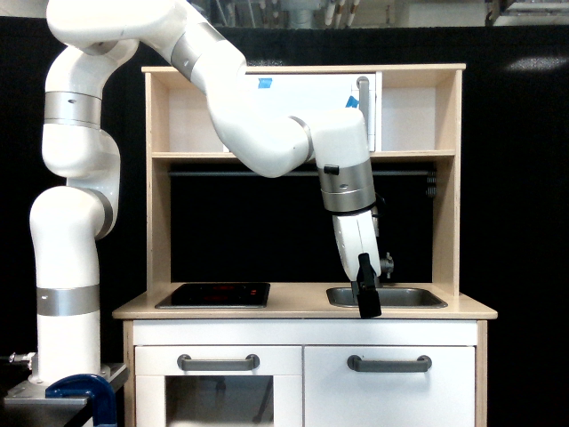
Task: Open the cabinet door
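Observation:
The cabinet door (391, 396) is the plain white panel at the kitchen's lower right, and it sits flush and closed. Its horizontal grey bar handle (388, 363) runs near its top edge. My gripper (368, 302) points down in front of the counter edge by the sink, a short way above the handle and slightly to the exterior view's left of its middle, touching nothing. Its black fingers (366, 289) are seen side-on as one dark shape, so their gap does not show.
The sink (400, 297) lies just behind the gripper, with the faucet (386, 261) partly hidden by my wrist. A black hob (213, 294) is on the counter's left. Below it is the glass-windowed oven door (218, 400). An upper white door (293, 93) has blue tape.

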You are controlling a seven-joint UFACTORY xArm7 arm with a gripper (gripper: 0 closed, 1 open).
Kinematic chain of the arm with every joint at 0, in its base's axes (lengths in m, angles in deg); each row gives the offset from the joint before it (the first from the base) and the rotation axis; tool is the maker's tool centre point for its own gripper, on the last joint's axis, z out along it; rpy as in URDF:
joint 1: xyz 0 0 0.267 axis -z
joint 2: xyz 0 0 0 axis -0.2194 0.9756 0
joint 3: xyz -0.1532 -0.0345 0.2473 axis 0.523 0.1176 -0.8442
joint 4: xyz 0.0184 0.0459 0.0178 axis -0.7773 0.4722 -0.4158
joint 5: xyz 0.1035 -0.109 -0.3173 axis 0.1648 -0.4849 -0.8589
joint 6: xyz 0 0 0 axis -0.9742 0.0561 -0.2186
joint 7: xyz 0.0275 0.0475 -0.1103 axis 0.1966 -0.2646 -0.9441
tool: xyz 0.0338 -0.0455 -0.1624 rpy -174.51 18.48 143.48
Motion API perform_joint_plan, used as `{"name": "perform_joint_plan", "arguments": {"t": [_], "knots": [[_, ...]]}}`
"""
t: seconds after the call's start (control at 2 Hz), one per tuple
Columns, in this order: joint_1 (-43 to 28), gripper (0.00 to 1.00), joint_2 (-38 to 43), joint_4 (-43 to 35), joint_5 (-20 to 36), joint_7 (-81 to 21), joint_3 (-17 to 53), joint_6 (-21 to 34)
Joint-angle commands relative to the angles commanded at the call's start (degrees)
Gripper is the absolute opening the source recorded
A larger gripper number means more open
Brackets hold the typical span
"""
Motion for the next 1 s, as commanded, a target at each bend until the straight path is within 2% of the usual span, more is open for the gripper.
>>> {"name": "perform_joint_plan", "arguments": {"t": [0.5,1.0], "knots": [[2.21,1.00,6.17,-7.52,3.12,-1.71,-0.90,6.50],[4.88,1.00,9.65,-11.56,5.68,-2.43,-1.51,11.81]]}}
